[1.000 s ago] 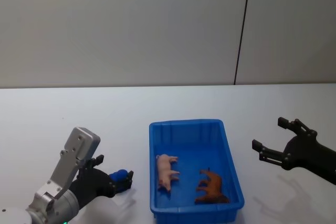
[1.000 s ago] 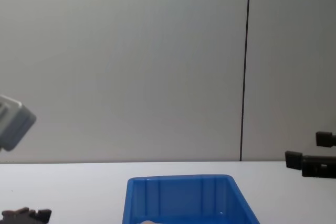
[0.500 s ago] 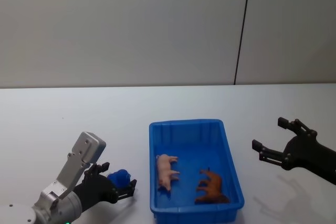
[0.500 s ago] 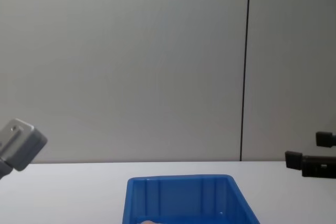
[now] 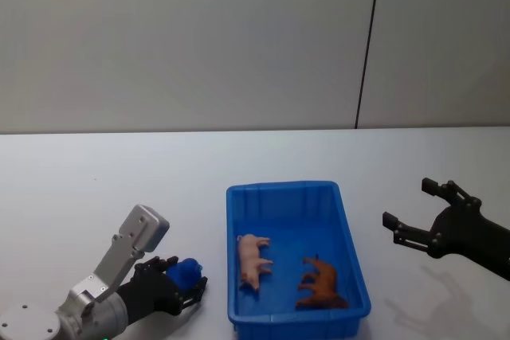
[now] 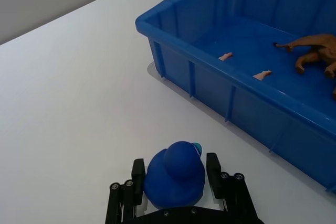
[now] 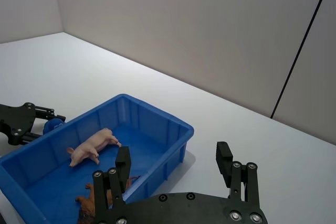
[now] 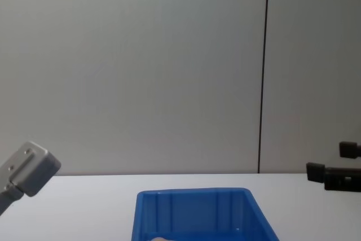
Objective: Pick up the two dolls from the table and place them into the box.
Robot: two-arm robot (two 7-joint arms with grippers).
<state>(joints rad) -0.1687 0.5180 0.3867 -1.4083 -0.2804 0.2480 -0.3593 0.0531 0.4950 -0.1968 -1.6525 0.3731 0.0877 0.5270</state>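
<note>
1. Looked like a lab or robot test room, not anyone's home.
2. Bare white table (image 5: 239, 157) filled the lower frame.
3. Plain grey panel wall (image 5: 183, 37) up top, one dark seam (image 5: 368, 37) upper right.

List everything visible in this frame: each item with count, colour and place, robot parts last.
Rectangular plastic bin: one, bright blue, on the table's near middle.
Pig toy: one, pale pink, lying in the bin's left half.
Four-legged animal toy: one, brown, in the bin's near right part.
Rounded duck-like toy: one, dark blue, between the left gripper's fingers, left of the bin.
Table: one, white.
Left gripper: black, closing around the blue toy.
Right gripper: black, open, above the table right of the bin.
</note>
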